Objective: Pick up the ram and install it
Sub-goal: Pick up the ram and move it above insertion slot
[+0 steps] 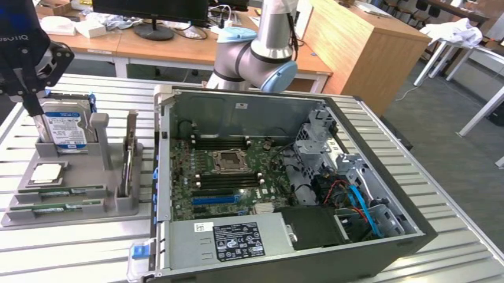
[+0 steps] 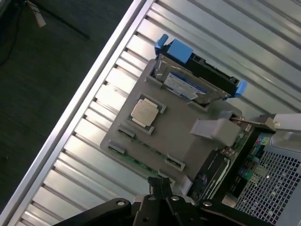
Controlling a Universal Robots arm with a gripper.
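Observation:
The ram lies as thin green strips [image 1: 61, 191] in the front slots of a grey holder tray [image 1: 79, 177] at the exterior view's left. Two green strips show along the tray's edge in the wrist view. My black gripper [image 1: 32, 106] hangs above the tray's rear left corner, beside the hard drive. Its fingers [image 2: 160, 186] are shut together with nothing between them, well above the ram. The open computer case [image 1: 284, 177] holds the motherboard with its dark memory slots [image 1: 228, 177] around the processor socket.
On the tray stand a silver hard drive [image 1: 65, 127] in a blue bracket, a square processor chip [image 1: 47, 172] and an upright card [image 1: 127, 153]. The slatted metal table's edge [image 2: 70, 117] drops to dark floor. Desks and a monitor stand behind the arm base [image 1: 252, 56].

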